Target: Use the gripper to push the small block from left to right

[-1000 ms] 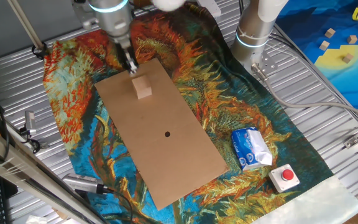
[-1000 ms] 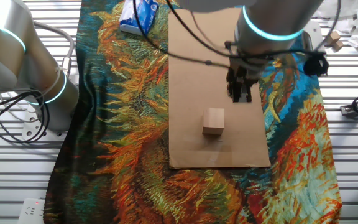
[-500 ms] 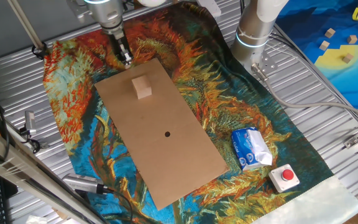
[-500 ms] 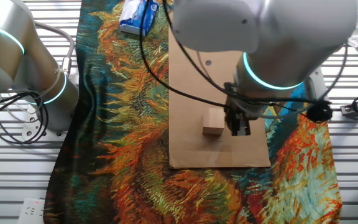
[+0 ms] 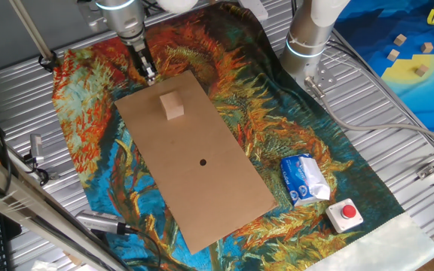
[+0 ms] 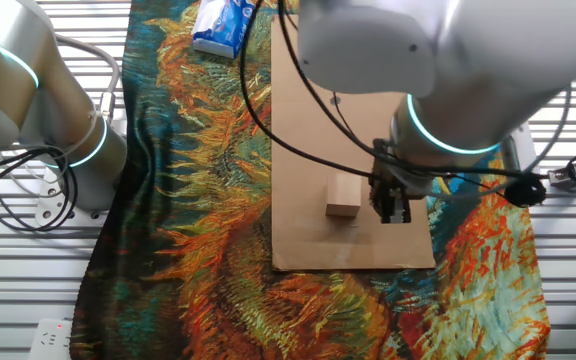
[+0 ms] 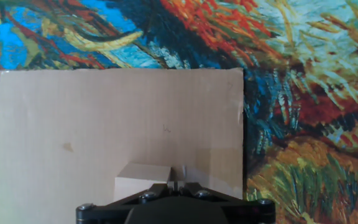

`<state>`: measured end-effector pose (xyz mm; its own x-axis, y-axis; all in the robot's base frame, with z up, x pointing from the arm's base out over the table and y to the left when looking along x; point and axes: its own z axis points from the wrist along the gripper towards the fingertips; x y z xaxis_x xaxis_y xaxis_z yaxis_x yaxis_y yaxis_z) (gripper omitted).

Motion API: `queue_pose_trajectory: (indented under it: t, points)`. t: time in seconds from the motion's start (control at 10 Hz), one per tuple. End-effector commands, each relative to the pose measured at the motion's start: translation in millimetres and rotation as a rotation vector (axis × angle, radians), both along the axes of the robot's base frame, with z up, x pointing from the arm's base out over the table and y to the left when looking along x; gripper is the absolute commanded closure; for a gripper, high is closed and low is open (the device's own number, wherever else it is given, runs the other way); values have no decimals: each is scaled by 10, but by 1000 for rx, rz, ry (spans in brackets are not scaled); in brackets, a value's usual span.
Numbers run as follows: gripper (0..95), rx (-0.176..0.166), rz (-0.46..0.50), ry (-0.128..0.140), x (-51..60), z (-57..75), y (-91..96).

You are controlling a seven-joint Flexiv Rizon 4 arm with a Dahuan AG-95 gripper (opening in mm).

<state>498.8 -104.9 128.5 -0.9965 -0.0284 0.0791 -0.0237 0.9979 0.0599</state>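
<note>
Small block (image 5: 173, 105) sits near the far end of the brown board (image 5: 202, 162), claw (image 6: 390, 204) clenched empty just beside it; looks light, rigid, tip-prone, so you should push low on its flat side face.

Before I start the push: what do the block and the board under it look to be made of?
The small block looks like bare, unfinished wood: pale tan, matte, sharp edges. The board reads as thin brown fibreboard or cardboard, flat and matte, with no gloss; which one is unclear. The gripper tip is black, metal or plastic.
</note>
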Motion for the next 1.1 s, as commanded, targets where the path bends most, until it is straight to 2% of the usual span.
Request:
queue_pose_trajectory:
  t: [0.1, 0.8, 0.9, 1.1]
  points:
    - [950, 3, -2, -6, 10, -93, 2]
    - [950, 4, -25, -3, 28, -385, 39]
    - [950, 5, -25, -4, 17, -404, 36]
    - [950, 6, -9, -4, -18, -357, -17]
